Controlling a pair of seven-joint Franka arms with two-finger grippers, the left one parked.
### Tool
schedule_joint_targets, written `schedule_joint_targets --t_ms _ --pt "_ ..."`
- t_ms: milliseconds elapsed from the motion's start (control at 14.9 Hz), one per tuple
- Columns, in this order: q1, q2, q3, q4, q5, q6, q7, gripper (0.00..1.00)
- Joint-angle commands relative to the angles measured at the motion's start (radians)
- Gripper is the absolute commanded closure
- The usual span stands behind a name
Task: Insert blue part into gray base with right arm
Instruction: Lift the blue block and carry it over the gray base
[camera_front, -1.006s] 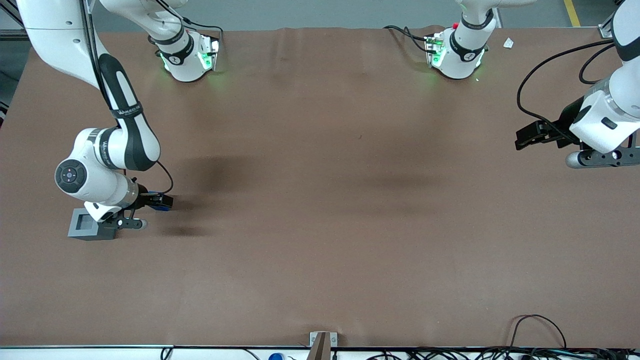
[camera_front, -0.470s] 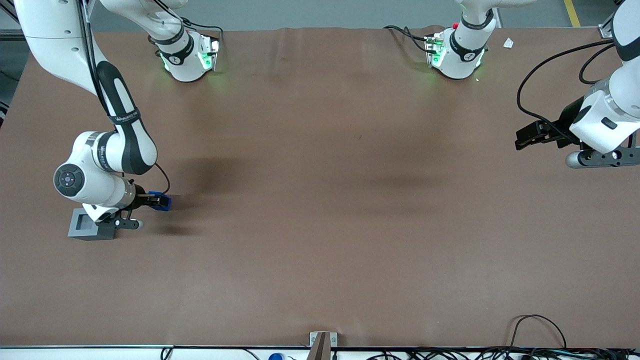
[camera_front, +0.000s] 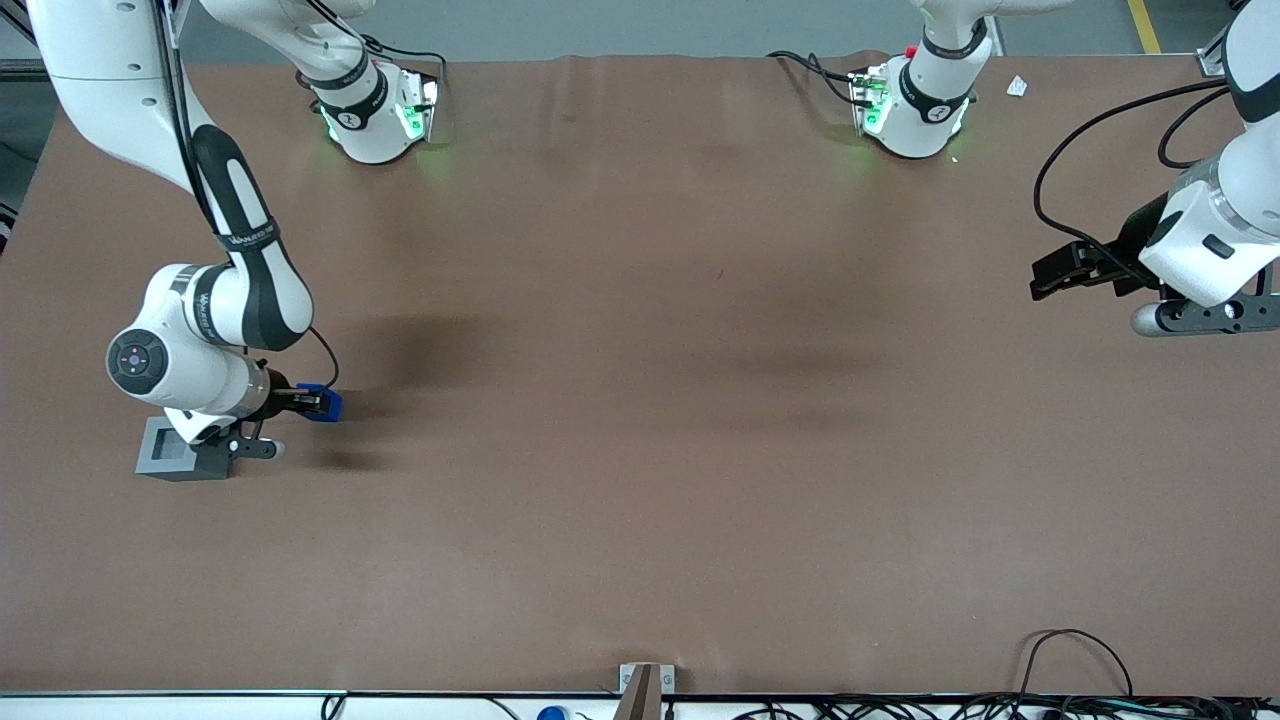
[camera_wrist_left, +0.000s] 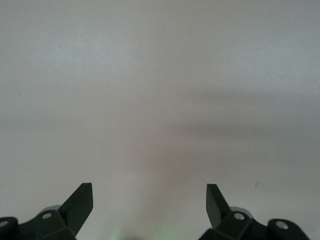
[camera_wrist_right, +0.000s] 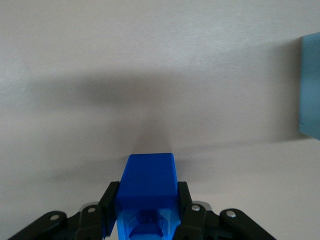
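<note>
Brown table (camera_front: 640, 400) filling the front view, seen whole only there. White right arm (camera_front: 215, 300) bent low over the working arm's end of the table, lettered band and black elbow sections plain in that view alone. Gray base (camera_front: 168, 450) resting on the table below the wrist, partly covered by it, square recess in the top face open and showing; only one pale flat side (camera_wrist_right: 311, 85) caught by the right wrist view, recess not visible from there. Gripper (camera_front: 312, 402) just beside the base, toward the middle of the table and slightly farther from the front camera; in the right wrist view gripper (camera_wrist_right: 146, 202) closed against both sides of the blue part (camera_wrist_right: 147, 185), black fingers (camera_wrist_right: 109, 200) pressed to its flanks. Same blue part (camera_front: 323, 403) a mere bright speck at the fingertips in the front view, apart from the base. Long axis along the fingers, free end pointing away from the wrist over bare table, not toward the base. Stud not made out. Contact with the table not possible to tell.
</note>
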Motion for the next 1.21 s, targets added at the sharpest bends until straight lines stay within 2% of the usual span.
schedule_joint_targets --t_ms 0,402,671,872,1140 --pt "-0.048 -0.009 0.006 0.063 0.014 -0.022 -0.004 0.95" --pt "-0.13 0.037 0.006 0.244 0.011 -0.117 0.002 0.96" --pt "-0.157 0.097 0.005 0.388 0.008 -0.254 -0.002 0.96" --pt "-0.174 0.111 0.003 0.402 0.005 -0.255 -0.004 0.98" --pt "-0.194 0.125 0.003 0.442 -0.033 -0.263 -0.005 0.99"
